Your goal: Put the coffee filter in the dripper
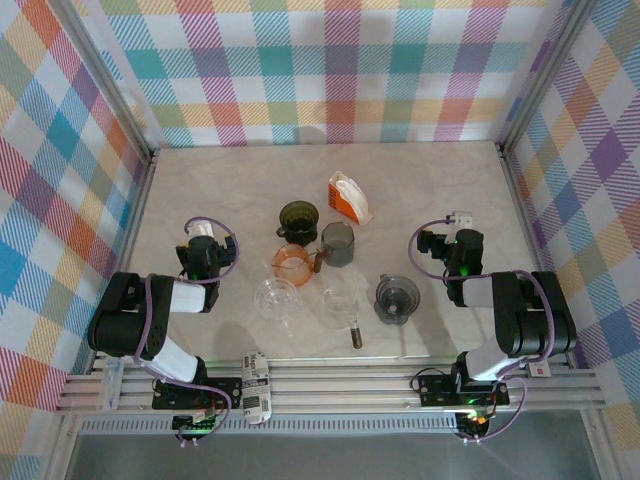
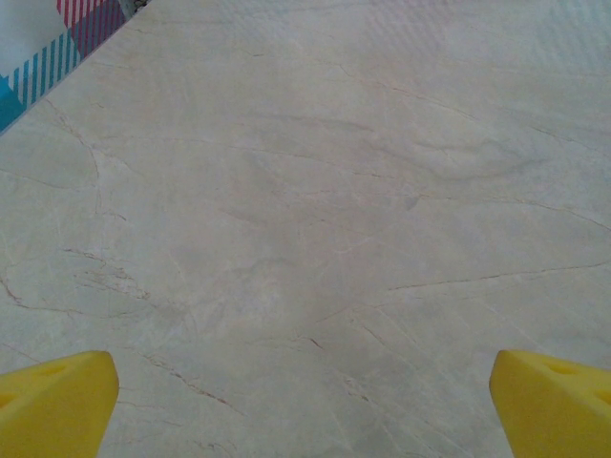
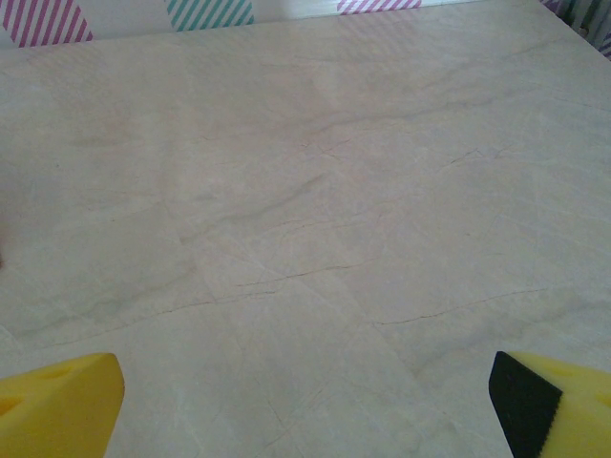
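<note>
since my left gripper [image 2: 304, 396] and right gripper [image 3: 305, 396] both gape empty, i'd reach right toward ten o'clock, pinching one rim from the orange-and-white paper coffee filter stack [image 1: 350, 197].

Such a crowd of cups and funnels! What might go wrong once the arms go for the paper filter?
The orange filter holder stands close to the dark green dripper and the grey cup; reaching in might knock them. The filters look stacked, so several may come out together. The orange dripper sits nearby, so the filter could land in the wrong one.
</note>
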You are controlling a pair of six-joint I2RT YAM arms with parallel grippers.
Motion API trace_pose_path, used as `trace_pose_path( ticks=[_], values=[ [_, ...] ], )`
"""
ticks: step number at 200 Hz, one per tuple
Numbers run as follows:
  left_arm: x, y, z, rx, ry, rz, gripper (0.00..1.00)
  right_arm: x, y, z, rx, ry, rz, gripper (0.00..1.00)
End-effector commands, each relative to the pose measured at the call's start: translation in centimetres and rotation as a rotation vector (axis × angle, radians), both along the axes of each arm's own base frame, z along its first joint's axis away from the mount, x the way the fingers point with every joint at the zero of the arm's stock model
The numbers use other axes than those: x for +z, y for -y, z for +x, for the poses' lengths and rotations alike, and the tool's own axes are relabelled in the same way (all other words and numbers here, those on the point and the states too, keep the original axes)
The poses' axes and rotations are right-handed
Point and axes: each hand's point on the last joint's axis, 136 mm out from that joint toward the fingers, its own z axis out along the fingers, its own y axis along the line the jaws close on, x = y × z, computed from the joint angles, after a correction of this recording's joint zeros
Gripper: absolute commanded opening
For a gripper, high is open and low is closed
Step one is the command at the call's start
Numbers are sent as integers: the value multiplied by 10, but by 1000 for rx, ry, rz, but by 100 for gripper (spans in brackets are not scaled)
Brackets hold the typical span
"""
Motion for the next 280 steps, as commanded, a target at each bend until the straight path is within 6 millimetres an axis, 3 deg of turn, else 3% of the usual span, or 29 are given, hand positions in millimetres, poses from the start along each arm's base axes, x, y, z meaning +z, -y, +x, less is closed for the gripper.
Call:
trace_pose_path(
  ticks=[1, 138, 158, 188, 221, 255, 268, 280],
  values=[
    [13, 3, 8, -1, 50, -11, 100, 8, -5, 4, 21, 33, -1, 99],
    [17, 3, 8, 3, 57, -10, 100, 9, -5, 5, 27, 33, 7, 99],
    [23, 12, 12, -43, 14, 2, 100, 12, -3, 4, 17, 32, 7, 99],
    [44, 7, 15, -8, -26, 13, 100, 25, 1, 7, -14, -15, -1, 99],
    [87, 1, 8, 56, 96, -53, 100, 25, 11, 5, -120, -158, 17, 99],
    [133, -16, 3, 247, 229, -330, 100, 57, 10, 3, -239, -117, -93, 99],
    [145, -18, 5, 311, 247, -482, 100, 66, 19, 1, -341, -117, -20, 99],
    [143, -21, -1, 395, 197, -594, 100, 66, 28, -6, -479, -150, 109, 99]
  ],
)
